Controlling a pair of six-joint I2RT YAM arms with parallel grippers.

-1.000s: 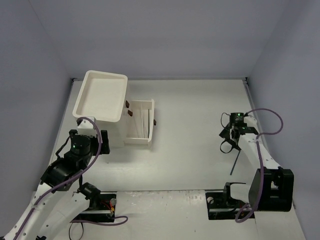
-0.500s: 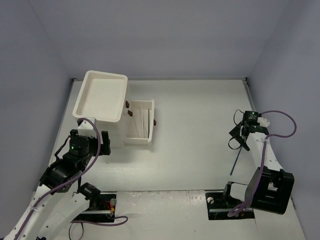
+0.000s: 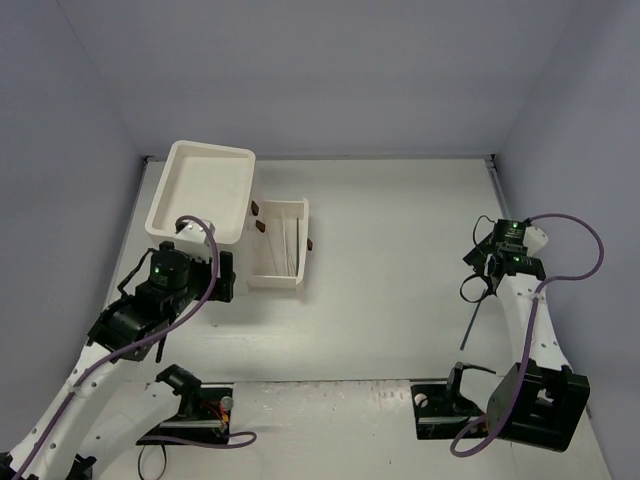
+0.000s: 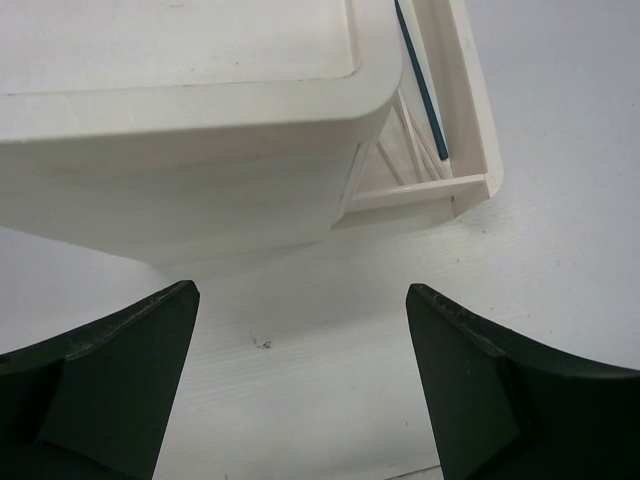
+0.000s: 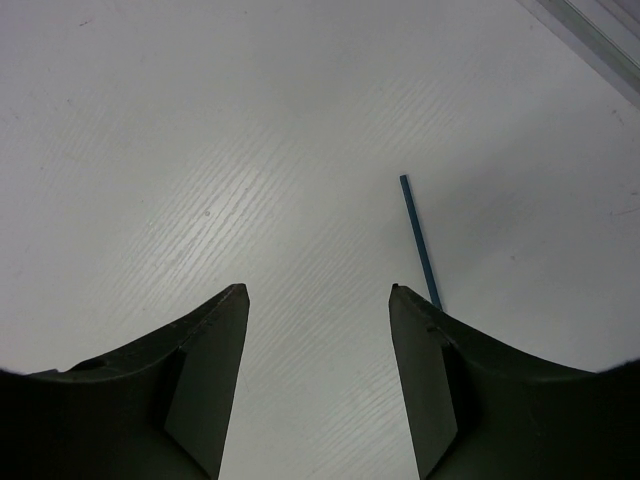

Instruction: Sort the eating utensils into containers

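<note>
The white cabinet stands at the back left with one long drawer pulled out; brown knobs show on its front. In the left wrist view the drawer holds a dark blue chopstick and clear-white chopsticks. A second dark blue chopstick lies on the table at the right, also in the right wrist view, just right of the right finger. My right gripper is open and empty above it. My left gripper is open and empty beside the cabinet.
The cabinet has a rimmed tray top. The table's back edge meets grey walls on three sides. Both arm bases sit at the near edge, with purple cables looping off the arms.
My right gripper has swung right and slightly back, away from the table's middle. My left gripper has moved slightly right at the cabinet's near side.
</note>
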